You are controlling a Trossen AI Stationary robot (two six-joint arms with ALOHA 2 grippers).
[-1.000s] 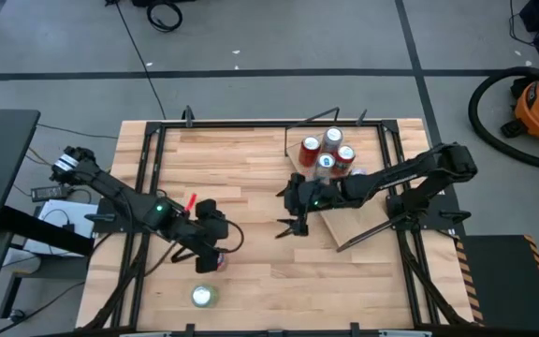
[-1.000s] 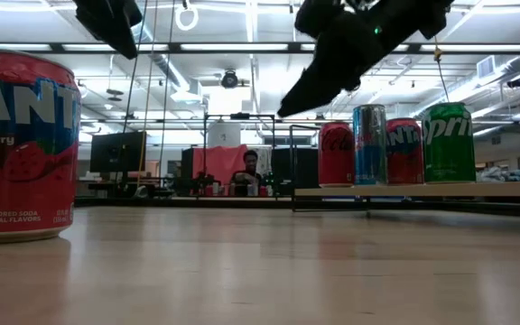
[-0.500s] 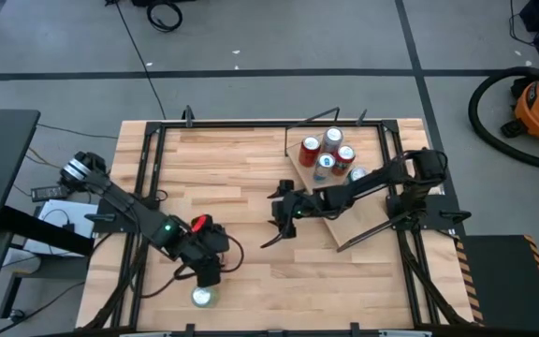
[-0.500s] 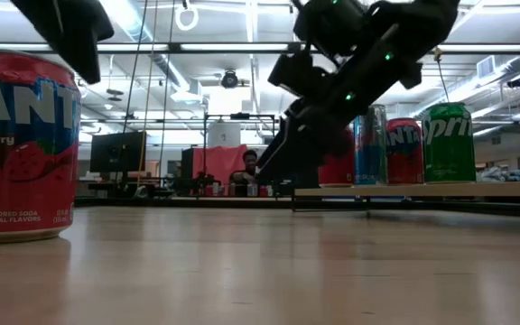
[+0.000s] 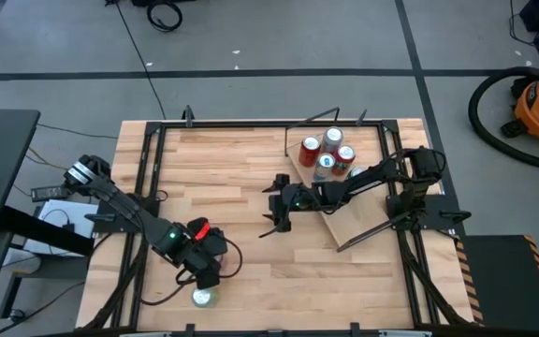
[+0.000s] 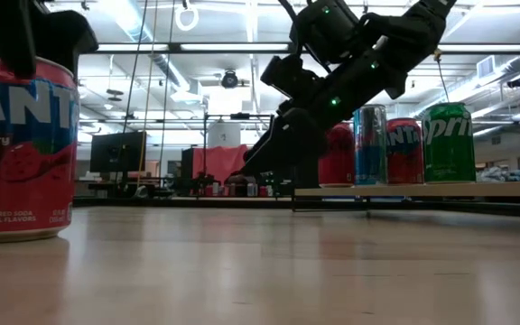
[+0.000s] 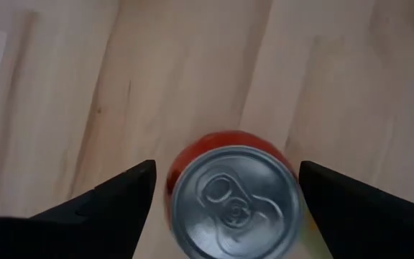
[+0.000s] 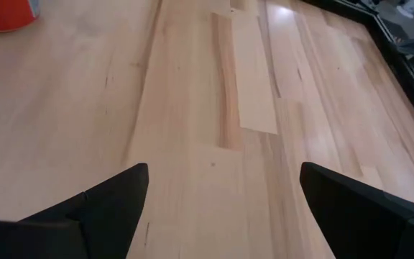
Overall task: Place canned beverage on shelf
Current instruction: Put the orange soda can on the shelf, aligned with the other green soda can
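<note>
A red Fanta strawberry can stands upright on the tabletop near its near left edge and looms large at the left of the low view. My left gripper hangs open just above it, pointing steeply down. In the left wrist view its fingers stand to either side of the can's silver top without touching. My right gripper is open over bare wood at mid-table, slanting down. The shelf, a light board set askew at the right, carries several upright cans.
Black metal rods edge the shelf, and a black frame runs round the tabletop. On the shelf in the low view stand a red Coke can, a slim blue can, a Fanta can and a green Sprite can. Bare wood lies between the two grippers.
My left gripper has gone down and toward the table's near edge, ending over the Fanta can. My right gripper has sunk and reached out from the shelf toward the middle of the table, tipping lower. The cans have not moved.
</note>
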